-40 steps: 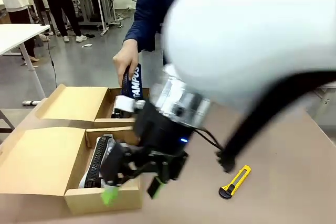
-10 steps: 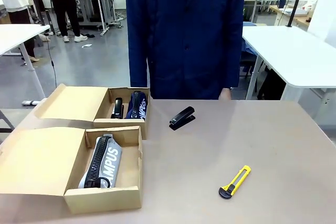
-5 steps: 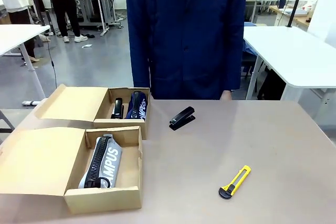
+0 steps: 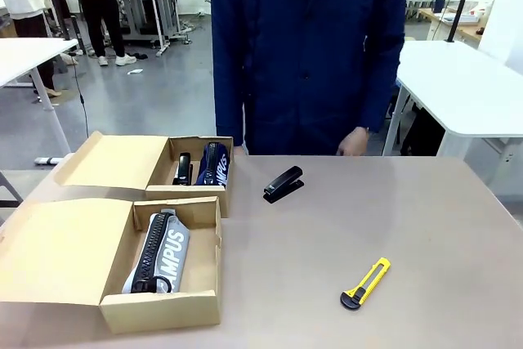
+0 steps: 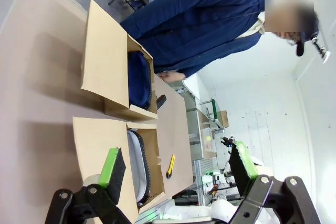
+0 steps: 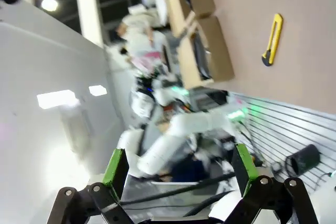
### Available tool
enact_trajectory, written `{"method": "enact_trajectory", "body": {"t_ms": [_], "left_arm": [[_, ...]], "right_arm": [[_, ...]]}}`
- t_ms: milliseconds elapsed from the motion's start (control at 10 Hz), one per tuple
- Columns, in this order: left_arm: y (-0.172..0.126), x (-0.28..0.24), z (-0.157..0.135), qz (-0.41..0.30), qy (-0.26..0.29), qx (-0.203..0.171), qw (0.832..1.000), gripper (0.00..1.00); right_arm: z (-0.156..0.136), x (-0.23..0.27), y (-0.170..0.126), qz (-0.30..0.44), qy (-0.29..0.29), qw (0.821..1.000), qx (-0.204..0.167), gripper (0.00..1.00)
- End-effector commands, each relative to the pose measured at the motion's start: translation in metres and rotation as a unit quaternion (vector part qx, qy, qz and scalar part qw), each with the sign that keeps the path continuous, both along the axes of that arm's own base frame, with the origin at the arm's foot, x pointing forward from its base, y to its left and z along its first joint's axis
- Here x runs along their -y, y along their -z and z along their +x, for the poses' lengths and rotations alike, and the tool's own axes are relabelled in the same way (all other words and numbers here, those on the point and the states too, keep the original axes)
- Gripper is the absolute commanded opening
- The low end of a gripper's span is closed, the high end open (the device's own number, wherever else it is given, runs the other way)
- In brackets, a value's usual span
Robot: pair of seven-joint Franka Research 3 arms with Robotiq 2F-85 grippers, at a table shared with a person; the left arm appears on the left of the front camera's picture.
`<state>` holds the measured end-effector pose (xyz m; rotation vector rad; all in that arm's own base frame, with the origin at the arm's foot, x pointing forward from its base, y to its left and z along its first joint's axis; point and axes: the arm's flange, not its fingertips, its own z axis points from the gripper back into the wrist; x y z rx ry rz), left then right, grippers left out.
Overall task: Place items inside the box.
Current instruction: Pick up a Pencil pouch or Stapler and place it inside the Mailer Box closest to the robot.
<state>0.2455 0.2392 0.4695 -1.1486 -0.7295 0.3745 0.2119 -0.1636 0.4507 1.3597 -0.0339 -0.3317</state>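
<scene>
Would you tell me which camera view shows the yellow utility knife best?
The front view: the knife lies sharp and unobstructed on the table. The right wrist view shows it blurred; the left wrist view, a tiny yellow sliver.

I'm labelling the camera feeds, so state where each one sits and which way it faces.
Front: fixed on the robot's side, facing across the brown table to the person in a navy coat.
Left wrist: raised at the table's left side, looking past its open left pincer at two open cardboard boxes.
Right wrist: tilted, open right pincer foremost, table beyond.
Shared: all three show the yellow-and-black utility knife.
</scene>
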Motion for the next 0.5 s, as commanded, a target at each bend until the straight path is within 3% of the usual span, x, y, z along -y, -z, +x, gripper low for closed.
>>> {"method": "enact_trajectory", "body": {"t_ms": [0,100,200,300,400], "left_arm": [[-0.002,0.001,0.001,-0.005,-0.002,0.015,1.0,1.0],[-0.002,0.001,0.001,-0.005,-0.002,0.015,1.0,1.0],[-0.002,0.001,0.001,-0.005,-0.002,0.015,1.0,1.0],[-0.002,0.001,0.001,-0.005,-0.002,0.015,1.0,1.0],[-0.002,0.001,0.001,-0.005,-0.002,0.015,1.0,1.0]], "right_arm": [[0.069,-0.04,-0.019,-0.091,-0.095,0.99,0.04,1.0],[0.084,-0.052,-0.02,-0.141,-0.149,0.977,0.059,1.0],[0.074,-0.04,-0.022,-0.143,-0.18,0.966,0.115,1.0],[0.039,-0.004,-0.027,-0.08,-0.147,0.965,0.201,1.0],[-0.012,0.033,-0.028,-0.048,-0.136,0.946,0.291,1.0]]}}
